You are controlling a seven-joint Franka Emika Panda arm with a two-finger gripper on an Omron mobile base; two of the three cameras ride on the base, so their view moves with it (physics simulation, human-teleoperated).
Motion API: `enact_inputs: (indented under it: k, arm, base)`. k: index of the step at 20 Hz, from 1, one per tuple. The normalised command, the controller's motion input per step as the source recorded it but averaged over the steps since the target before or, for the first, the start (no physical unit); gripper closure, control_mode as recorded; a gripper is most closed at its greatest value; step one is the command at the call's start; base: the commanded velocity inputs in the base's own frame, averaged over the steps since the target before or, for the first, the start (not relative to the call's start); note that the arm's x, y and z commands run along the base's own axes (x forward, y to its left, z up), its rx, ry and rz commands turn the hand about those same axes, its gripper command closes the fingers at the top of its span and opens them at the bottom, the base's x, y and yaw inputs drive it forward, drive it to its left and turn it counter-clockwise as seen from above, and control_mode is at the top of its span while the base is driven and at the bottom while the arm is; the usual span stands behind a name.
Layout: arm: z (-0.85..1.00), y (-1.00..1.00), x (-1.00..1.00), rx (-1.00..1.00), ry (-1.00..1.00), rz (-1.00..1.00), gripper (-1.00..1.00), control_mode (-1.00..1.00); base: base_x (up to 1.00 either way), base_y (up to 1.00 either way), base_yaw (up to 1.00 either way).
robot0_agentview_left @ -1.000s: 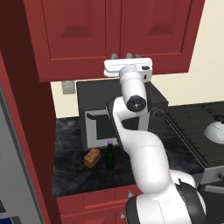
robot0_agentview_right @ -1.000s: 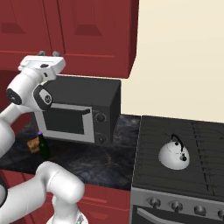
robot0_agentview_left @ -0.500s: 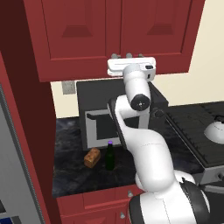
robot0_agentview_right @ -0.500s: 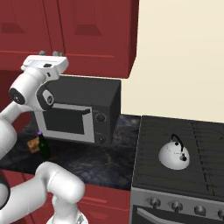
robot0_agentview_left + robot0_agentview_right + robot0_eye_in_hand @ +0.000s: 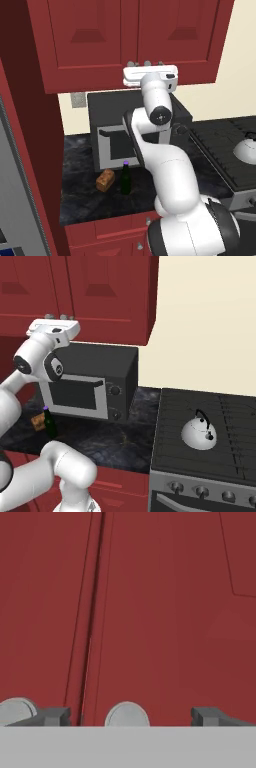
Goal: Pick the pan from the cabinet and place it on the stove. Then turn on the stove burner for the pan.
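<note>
Your two-finger gripper stands spread, its dark fingertips either side of a round silver knob on the red wooden wall cabinet with raised-panel doors. A second silver knob sits just beyond the fingertip on the other side of the door seam.

You see the dark frying pan nowhere; judging by the task, it is behind those shut doors, straight ahead of the gripper.

The main risk is a poor grip. The knob looks small and smooth, and in the hand view it sits low between the tips, so if you close before you are squarely around it the tips may slide off. The two knobs are close together, so a small sideways slip could catch the wrong door or jam a finger against the seam.

When you pull, follow the door's arc; a straight pull could tear the knob free of the pads.

Below the hand sits a black-and-silver microwave box, so a dropped wrist could strike its top. The wide black gas cooktop lies well off to the side, and a white domed kettle stands on it.
</note>
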Motion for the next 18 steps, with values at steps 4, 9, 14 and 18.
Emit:
enact_inputs:
  k: [4, 9, 14, 18]
  arm:
    - [-0.17, 0.00, 0.18, 0.00, 0.00, 0.00, -1.00, -1.00]
    - [-0.17, 0.04, 0.19, 0.00, 0.00, 0.00, -1.00, -1.00]
    - [-0.05, 0.14, 0.19, 0.00, 0.00, 0.00, -1.00, -1.00]
    - [-0.01, 0.16, 0.19, 0.00, 0.00, 0.00, -1.00, -1.00]
  base:
    - [0.00, 0.00, 0.00]
    - [0.00, 0.00, 0.00]
    - [0.00, 0.00, 0.00]
    - [0.00, 0.00, 0.00]
